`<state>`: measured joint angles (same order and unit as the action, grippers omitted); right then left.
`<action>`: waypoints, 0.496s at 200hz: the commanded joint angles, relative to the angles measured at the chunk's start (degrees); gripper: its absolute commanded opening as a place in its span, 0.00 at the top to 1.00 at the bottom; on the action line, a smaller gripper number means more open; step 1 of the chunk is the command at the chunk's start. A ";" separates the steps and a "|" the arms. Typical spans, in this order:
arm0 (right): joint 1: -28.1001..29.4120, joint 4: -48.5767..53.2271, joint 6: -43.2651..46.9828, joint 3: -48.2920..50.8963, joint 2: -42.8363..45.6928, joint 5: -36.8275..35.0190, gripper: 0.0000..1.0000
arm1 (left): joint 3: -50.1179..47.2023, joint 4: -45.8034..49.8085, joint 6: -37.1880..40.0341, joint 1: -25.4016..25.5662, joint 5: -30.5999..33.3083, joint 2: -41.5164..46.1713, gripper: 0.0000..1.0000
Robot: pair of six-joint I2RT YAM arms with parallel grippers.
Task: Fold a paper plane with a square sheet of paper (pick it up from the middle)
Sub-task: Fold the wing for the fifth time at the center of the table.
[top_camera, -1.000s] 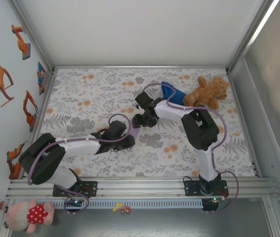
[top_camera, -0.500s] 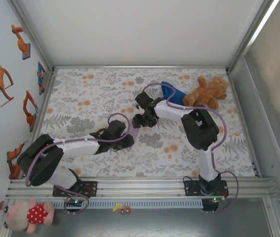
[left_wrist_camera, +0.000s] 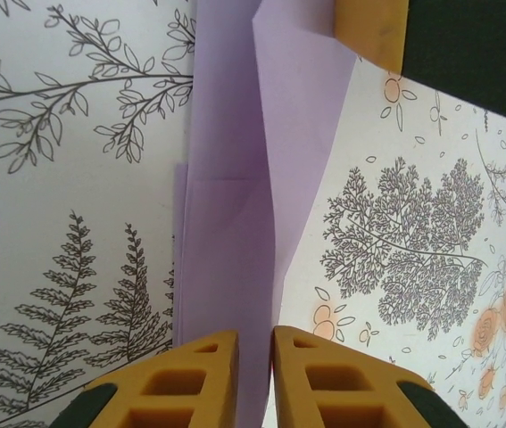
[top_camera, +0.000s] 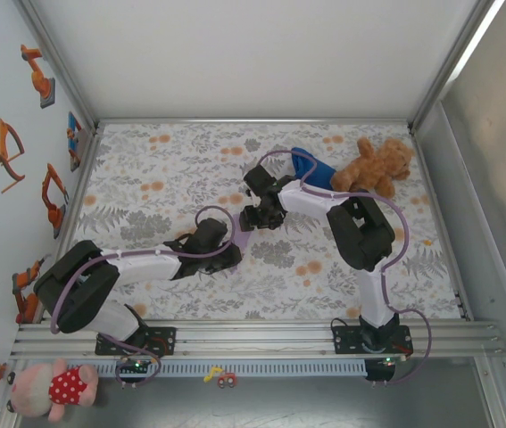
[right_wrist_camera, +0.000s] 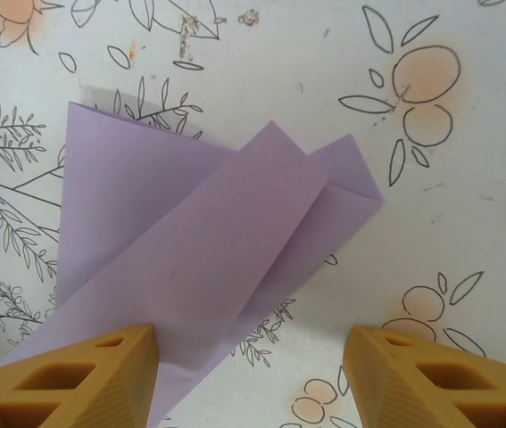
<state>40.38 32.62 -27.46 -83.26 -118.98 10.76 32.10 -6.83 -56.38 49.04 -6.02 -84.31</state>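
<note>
One change: the left tool (left_wrist_camera: 254, 343) has just clenched on the centre crease of the paper (left_wrist_camera: 235, 223), securing the fold, while the right tool (right_wrist_camera: 248, 339) gapes.

**Folded paper lies mid-table between the two grippers**

On the table (top_camera: 145, 187), the folded paper (top_camera: 244, 238) lies at the centre. The left gripper (top_camera: 233, 253) is at its 7 o'clock end (fingers either side of the raised fold), and the right gripper (top_camera: 254, 219) is at its 1 o'clock end. The teddy bear (top_camera: 374, 166) sits toward 2 o'clock, with the cloth (top_camera: 310, 168) just beside it at its 9 o'clock.
</note>
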 commanded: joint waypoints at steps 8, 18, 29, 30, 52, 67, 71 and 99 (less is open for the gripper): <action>0.15 -0.28 -0.55 2.40 -7.51 -2.96 0.41 | -1.77 -1.68 -0.87 -0.67 -0.99 -0.63 0.83; 0.22 -0.28 -0.51 2.24 -7.87 -2.86 0.42 | -2.27 -2.17 -0.84 -0.94 -1.33 -0.53 0.83; 0.18 -0.19 -0.48 2.10 -8.10 -2.69 0.41 | -2.52 -2.77 -0.84 -1.26 -1.81 -0.38 0.84; 0.16 -0.19 -0.48 2.08 -8.11 -2.68 0.41 | -2.54 -2.80 -0.84 -1.29 -1.85 -0.35 0.84; 0.14 -0.20 -0.47 1.88 -8.28 -2.59 0.41 | -2.63 -3.98 -0.34 -1.49 -2.83 0.44 0.83; 0.17 -0.06 -0.48 1.70 -8.12 -2.59 0.41 | -2.36 -3.52 0.20 -1.40 -2.84 1.61 0.80; 0.14 0.05 -0.45 1.62 -8.10 -2.59 0.42 | -2.26 -3.33 0.38 -1.34 -2.65 1.98 0.79; 0.14 0.14 -0.44 1.26 -8.11 -2.50 0.42 | -2.24 -1.77 2.03 -1.40 -1.25 4.23 0.69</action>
<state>40.38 33.87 -27.46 -84.38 -119.66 10.61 29.95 -9.45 -56.18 47.86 -7.73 -82.81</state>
